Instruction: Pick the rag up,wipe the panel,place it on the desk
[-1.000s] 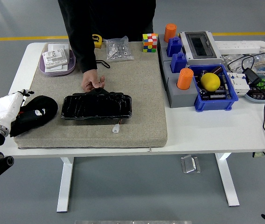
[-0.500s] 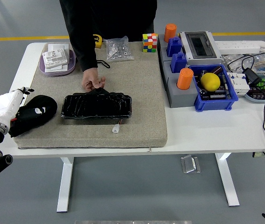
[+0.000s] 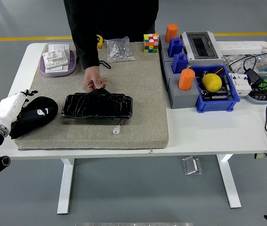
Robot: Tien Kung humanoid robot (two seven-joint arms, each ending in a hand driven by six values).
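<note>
A black rag point(image 3: 35, 114) lies crumpled at the left end of the grey mat point(image 3: 138, 94). My left hand point(image 3: 12, 107), white with dark fingertips, rests against the rag's left side with its fingers extended and nothing gripped. The glossy black panel point(image 3: 97, 106) lies lengthwise in the mat's middle, to the right of the rag. A person's hand point(image 3: 95, 84) holds the panel's far edge. My right hand is out of view.
A small white part point(image 3: 117, 130) lies just in front of the panel. A tray of white boxes point(image 3: 57, 60), a bag of screws point(image 3: 119, 49) and a colour cube point(image 3: 151, 43) stand at the back. Blue bins, orange cups, a yellow ball point(image 3: 212, 82) and cables fill the right side.
My left hand has moved slightly up and to the right while the rag stays where it lay. The person's hand has shifted a little along the panel's far edge.
</note>
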